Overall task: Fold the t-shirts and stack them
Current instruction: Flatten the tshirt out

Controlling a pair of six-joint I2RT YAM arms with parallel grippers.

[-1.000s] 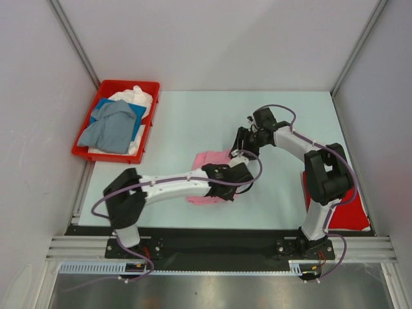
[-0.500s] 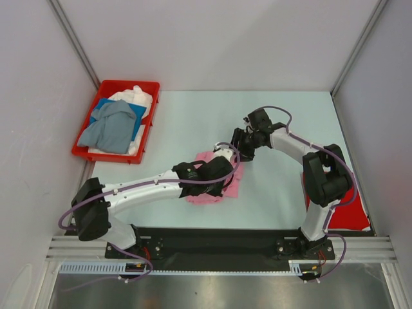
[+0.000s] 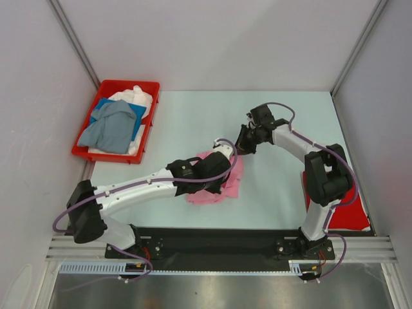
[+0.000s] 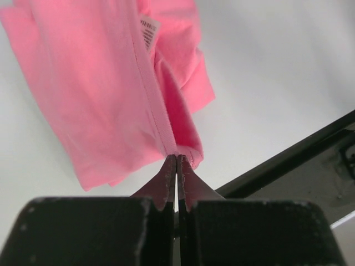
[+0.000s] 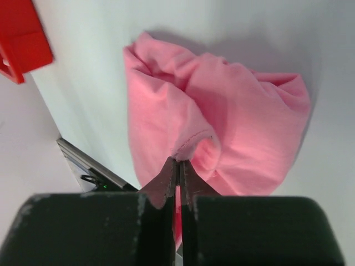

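Observation:
A light pink t-shirt (image 3: 230, 183) lies bunched at the middle of the table, partly under my left arm. In the left wrist view my left gripper (image 4: 177, 159) is shut on a stitched hem of that pink t-shirt (image 4: 105, 100), which hangs away from the tips. My right gripper (image 5: 178, 161) is shut on another hemmed edge of the pink t-shirt (image 5: 244, 127). From above, the right gripper is at the shirt's far right corner, the left gripper (image 3: 225, 153) nearer, over the shirt's middle. A red t-shirt (image 3: 347, 212) lies flat at the near right, behind the right arm.
A red plastic bin (image 3: 129, 83) stands at the far left and holds a grey-blue shirt (image 3: 112, 125), a blue one (image 3: 103, 105) and a white one (image 3: 136, 96). White walls close in both sides. A black rail (image 3: 219, 241) runs along the near edge.
My right gripper has moved in to the pink t-shirt and shut on its edge. My left arm has swung its elbow left and down, staying shut on the shirt.

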